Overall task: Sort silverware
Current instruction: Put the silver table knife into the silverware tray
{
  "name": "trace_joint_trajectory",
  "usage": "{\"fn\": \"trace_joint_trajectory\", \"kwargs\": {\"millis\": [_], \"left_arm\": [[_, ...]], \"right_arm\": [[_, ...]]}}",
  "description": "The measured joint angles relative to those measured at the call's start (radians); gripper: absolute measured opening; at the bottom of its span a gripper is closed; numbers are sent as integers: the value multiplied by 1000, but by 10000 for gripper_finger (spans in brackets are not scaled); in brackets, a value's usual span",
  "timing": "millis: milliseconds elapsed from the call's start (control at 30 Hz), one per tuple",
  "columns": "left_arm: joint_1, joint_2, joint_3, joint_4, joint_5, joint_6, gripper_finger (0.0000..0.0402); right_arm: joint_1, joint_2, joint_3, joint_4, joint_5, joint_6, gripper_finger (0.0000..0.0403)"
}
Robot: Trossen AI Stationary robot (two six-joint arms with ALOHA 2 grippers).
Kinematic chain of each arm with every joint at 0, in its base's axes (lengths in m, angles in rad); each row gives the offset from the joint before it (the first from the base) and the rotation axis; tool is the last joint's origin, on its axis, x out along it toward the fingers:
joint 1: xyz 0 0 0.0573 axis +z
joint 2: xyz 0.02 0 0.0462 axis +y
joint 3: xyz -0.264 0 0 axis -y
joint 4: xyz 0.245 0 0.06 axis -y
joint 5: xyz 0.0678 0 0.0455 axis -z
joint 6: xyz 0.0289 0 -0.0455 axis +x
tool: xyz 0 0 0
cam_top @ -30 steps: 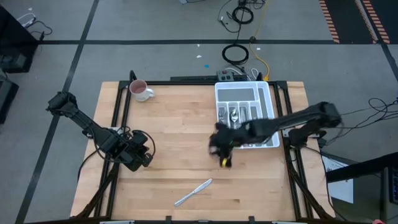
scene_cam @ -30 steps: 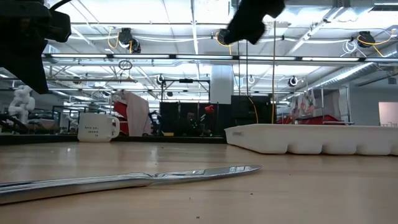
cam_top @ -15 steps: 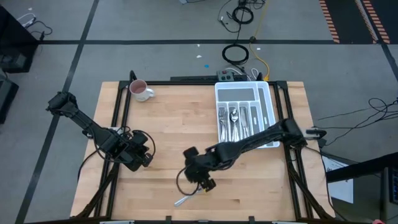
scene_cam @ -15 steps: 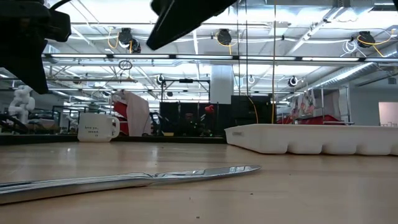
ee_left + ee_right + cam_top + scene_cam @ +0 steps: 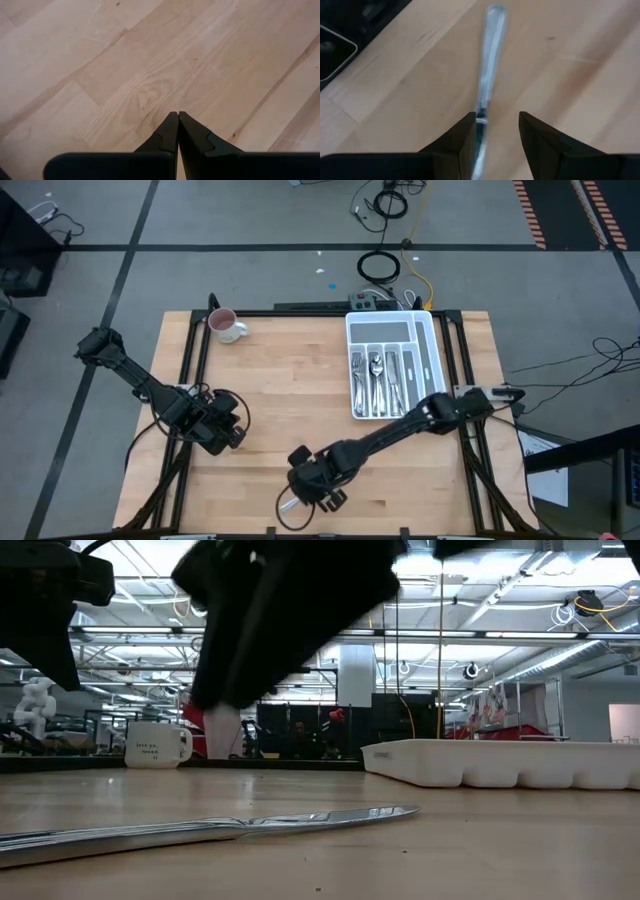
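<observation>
Bright, even light falls from ceiling strip lamps, seen glowing white in the low view. The worktop [image 5: 290, 380] is evenly lit, with only faint, soft shadows under the arms. In the low view a large dark shape, smeared by motion blur, fills the upper middle; the knife [image 5: 200, 830] lying close to the lens shines with pale glare along its blade, and its near end is soft. In the right wrist view the knife [image 5: 487, 65] is blurred and streaky. The left wrist view is sharp, showing clear wood grain.
</observation>
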Motion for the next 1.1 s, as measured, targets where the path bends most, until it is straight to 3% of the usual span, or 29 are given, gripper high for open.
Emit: {"fn": "trace_joint_trajectory", "kwargs": {"millis": [533, 867, 1100], "left_arm": [[0, 1, 0, 1, 0, 0, 15], [0, 1, 0, -1, 0, 16, 15], [0, 1, 0, -1, 0, 18, 15]], "right_arm": [[16, 62, 0, 102, 7, 6, 139], [17, 134, 5, 69, -19, 97, 137], [7, 184, 15, -61, 8, 212, 64]]}}
